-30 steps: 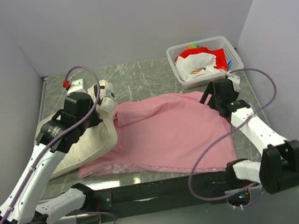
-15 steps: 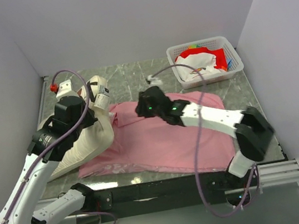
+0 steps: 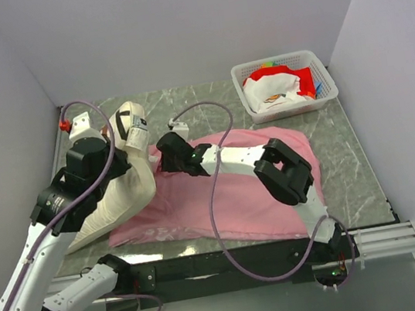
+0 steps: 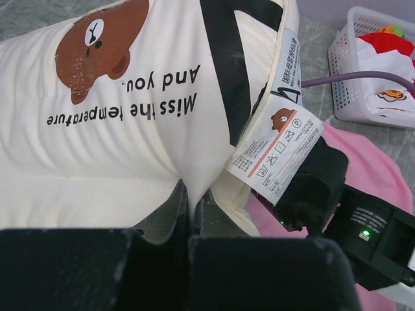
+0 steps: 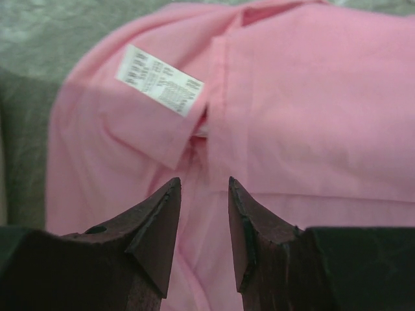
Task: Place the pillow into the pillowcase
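Left gripper [image 4: 190, 197] is pinched tight on a fold of the pillow [image 4: 117, 155], with the bear print [image 4: 97, 45] just past the fingers. Right gripper [image 5: 204, 194] is roughly half open with nothing in it, right over the pink pillowcase [image 5: 311, 97]. A hemmed edge and white tag [image 5: 159, 80] sit just ahead. The pillow is held up beside that end of the pillowcase on the bench [image 3: 199, 102].

You are looking at a grey marbled surface [image 3: 207, 101] lying between plain pale walls [image 3: 173, 28], a white basket [image 3: 241, 88] sitting at its far right corner.
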Action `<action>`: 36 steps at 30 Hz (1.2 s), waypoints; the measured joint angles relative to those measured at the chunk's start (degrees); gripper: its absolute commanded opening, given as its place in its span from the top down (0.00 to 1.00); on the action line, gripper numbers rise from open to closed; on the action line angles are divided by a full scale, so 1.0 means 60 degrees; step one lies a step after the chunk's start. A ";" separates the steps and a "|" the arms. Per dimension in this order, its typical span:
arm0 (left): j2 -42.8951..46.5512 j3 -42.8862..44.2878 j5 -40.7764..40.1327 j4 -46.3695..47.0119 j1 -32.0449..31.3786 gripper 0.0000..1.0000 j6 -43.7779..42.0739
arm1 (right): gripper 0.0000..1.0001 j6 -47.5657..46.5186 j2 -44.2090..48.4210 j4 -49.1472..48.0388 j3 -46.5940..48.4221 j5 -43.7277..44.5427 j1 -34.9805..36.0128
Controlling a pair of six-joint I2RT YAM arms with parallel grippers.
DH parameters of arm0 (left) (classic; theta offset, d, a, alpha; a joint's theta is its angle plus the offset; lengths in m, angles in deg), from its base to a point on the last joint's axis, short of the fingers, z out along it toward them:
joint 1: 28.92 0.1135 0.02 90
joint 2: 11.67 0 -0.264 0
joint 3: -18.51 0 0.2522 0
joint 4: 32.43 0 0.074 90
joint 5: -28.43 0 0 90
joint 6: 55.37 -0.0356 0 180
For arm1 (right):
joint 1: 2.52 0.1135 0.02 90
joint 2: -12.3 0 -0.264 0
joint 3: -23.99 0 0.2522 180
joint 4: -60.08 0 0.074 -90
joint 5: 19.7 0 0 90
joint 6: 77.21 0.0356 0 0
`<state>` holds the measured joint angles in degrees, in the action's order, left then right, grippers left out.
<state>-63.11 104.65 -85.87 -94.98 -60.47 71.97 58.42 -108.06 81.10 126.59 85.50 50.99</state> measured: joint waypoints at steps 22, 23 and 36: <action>0.0226 -0.0739 0.0080 0.0947 -0.0004 0.99 0.0135 | 1.00 -0.0080 -0.1042 0.0597 0.0317 0.1129 0.0084; 0.0222 -0.0820 0.0087 0.1027 -0.0004 0.99 0.0171 | 1.00 -0.0168 -0.0852 0.0645 0.0000 0.1158 0.0073; 0.0182 -0.1155 0.0069 0.1486 -0.0004 0.99 0.0313 | 0.71 -0.0503 0.1173 0.0619 -0.0863 0.0721 -0.0055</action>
<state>-62.02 97.72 -85.45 -86.07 -60.49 73.85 55.41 -101.02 84.82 121.41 89.83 50.67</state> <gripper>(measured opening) 0.037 0.177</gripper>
